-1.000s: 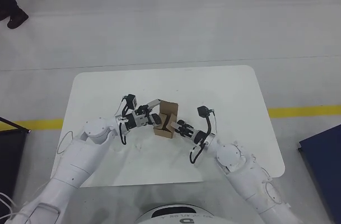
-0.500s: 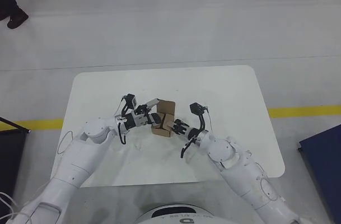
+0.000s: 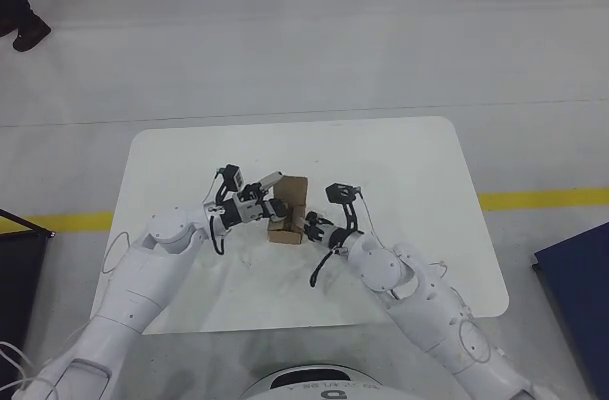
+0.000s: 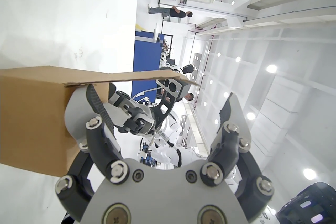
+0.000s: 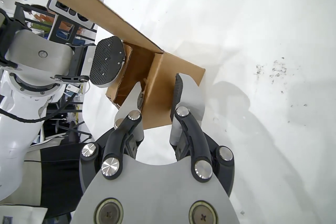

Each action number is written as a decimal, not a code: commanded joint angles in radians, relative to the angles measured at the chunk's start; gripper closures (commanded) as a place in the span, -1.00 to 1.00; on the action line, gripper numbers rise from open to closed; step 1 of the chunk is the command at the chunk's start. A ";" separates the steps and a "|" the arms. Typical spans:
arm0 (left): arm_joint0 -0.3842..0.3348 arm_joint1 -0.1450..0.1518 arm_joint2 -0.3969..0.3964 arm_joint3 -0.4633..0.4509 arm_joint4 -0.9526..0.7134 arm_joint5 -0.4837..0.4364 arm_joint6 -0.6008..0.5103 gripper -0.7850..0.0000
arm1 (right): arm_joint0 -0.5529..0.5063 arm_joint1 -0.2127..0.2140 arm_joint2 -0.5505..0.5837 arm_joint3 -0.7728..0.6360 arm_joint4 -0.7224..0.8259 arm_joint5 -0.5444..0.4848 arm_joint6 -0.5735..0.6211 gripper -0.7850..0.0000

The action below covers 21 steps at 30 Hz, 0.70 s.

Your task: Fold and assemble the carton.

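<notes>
Starting on the left: your left gripper [image 4: 160, 92] is spread wide and holding nothing. One finger [image 4: 86, 104] is pressed against the carton [image 3: 292, 192] right at its open end, and the other finger hangs free, well off the carton. From the right wrist you can see that same ribbed pad [image 5: 106, 64] sitting just at the mouth of the carton.

The carton is on the table [image 3: 414, 180], squeezed in between your two grippers. Its open mouth faces up, and one long loose flap [image 5: 78, 1] sticks straight up from the top edge, not folded in yet.

On the other side, your right gripper [image 5: 157, 83] is still closing on the carton's near wall, with one finger [image 5: 135, 96] tucked inside and the other outside. I wouldn't call that a grip yet, as the fingers are still apart.

The bit that matters, imo: the flap stands up from the carton's back edge, and its hinge line lies across the mouth. The free left gripper is the nearer one to push it shut while the right keeps the carton steady. I'd say you're mid-assembly. If the right's hold is weak, the carton could slide when you push
</notes>
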 commanded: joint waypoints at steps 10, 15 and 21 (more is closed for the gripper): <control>0.018 0.002 -0.032 -0.028 0.015 -0.015 0.012 -1.00 | -0.024 0.016 0.007 -0.149 -0.261 0.141 0.047 1.00; 0.032 0.008 -0.051 -0.066 0.050 -0.026 0.009 -1.00 | -0.070 0.025 0.027 -0.198 -0.318 0.172 0.067 1.00; 0.055 0.037 -0.093 -0.146 0.284 0.011 -0.010 -1.00 | -0.127 0.036 0.072 -0.234 -0.351 0.192 0.089 1.00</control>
